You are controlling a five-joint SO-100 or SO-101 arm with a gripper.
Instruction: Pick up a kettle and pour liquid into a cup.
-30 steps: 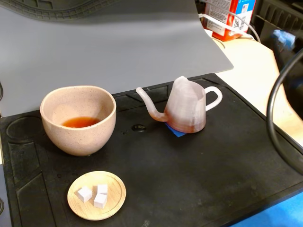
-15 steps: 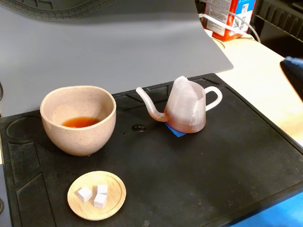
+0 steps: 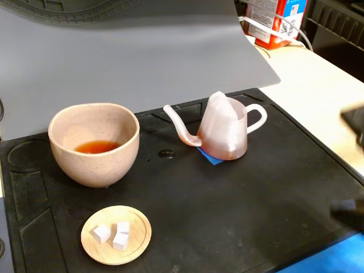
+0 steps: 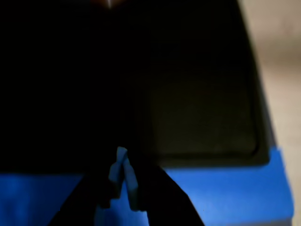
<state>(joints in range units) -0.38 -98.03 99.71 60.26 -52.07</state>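
In the fixed view the ridged, translucent plastic kettle point(image 3: 223, 129) stands upright on the black rubbery mat point(image 3: 239, 210), on a blue patch, its thin gooseneck spout aimed at the speckled ceramic cup point(image 3: 94, 144), which holds a little reddish liquid point(image 3: 95, 147). A wooden dish point(image 3: 116, 235) of white cubes lies nearby. The light kettle could tip if nudged.

In the wrist view the gripper point(image 4: 123, 181) looks pinched together and empty, above mat and blue edge.

Pinkish-white kettle point(image 3: 223, 132), speckled beige cup point(image 3: 94, 144) of reddish-orange liquid point(image 3: 95, 147), seemingly black mat point(image 3: 227, 205).
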